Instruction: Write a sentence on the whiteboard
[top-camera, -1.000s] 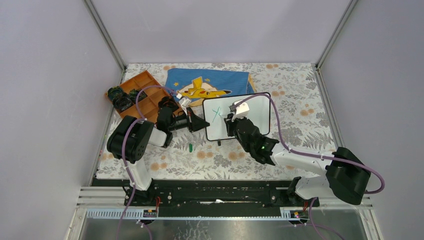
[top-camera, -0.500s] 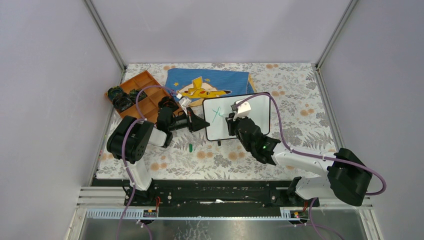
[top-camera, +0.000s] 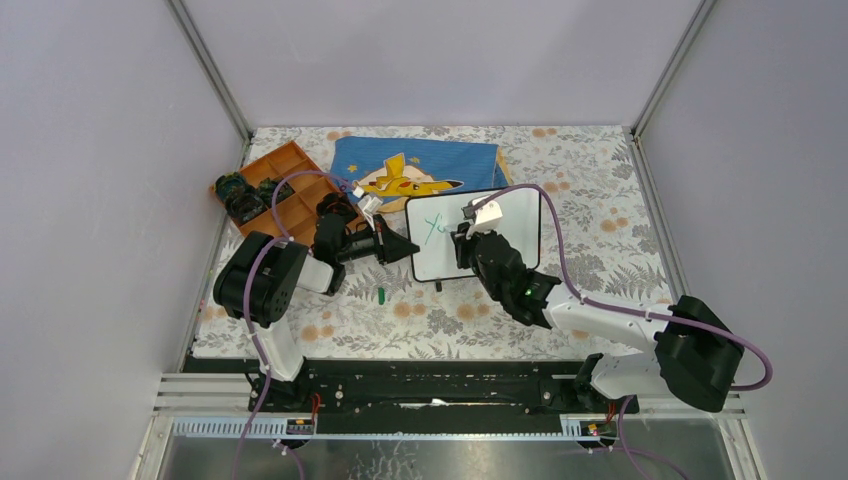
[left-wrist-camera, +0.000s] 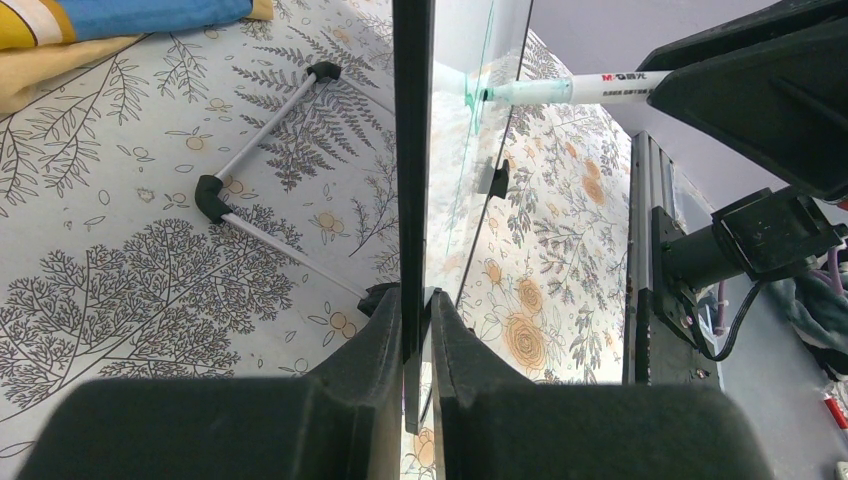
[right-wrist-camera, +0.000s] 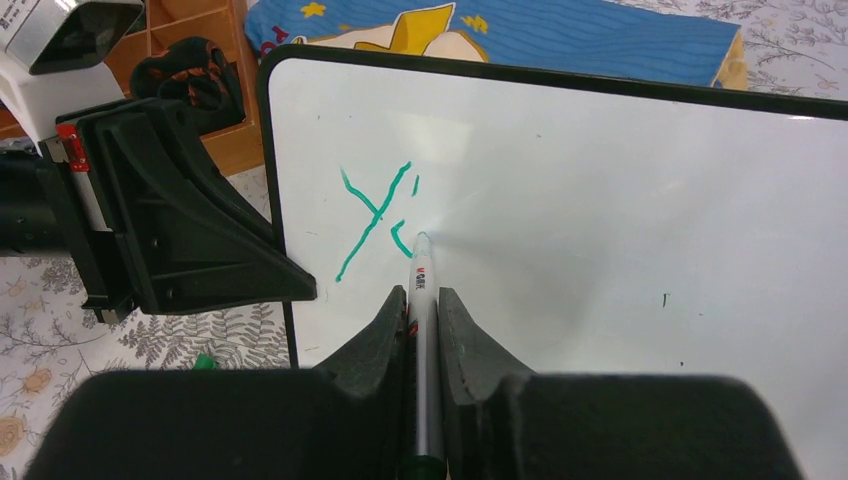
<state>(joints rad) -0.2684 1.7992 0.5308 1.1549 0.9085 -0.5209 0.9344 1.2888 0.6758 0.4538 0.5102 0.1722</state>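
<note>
The whiteboard (top-camera: 500, 228) stands tilted on the table, also in the right wrist view (right-wrist-camera: 600, 200) and edge-on in the left wrist view (left-wrist-camera: 412, 150). My left gripper (top-camera: 410, 248) (left-wrist-camera: 418, 305) is shut on its left edge. My right gripper (top-camera: 462, 245) (right-wrist-camera: 424, 300) is shut on a white marker (right-wrist-camera: 421, 290) with a green tip, which touches the board. The sentence (right-wrist-camera: 375, 215) is only a green "Y" and part of a second letter. The marker also shows in the left wrist view (left-wrist-camera: 560, 90).
The blue Pikachu cloth (top-camera: 415, 165) lies behind the board. An orange compartment tray (top-camera: 285, 185) with dark items sits at the left. A green marker cap (top-camera: 382, 294) lies on the floral tablecloth in front of my left gripper.
The marker tip has moved a little right and up on the board, adding short green strokes beside the "Y". My left gripper has held still.
</note>
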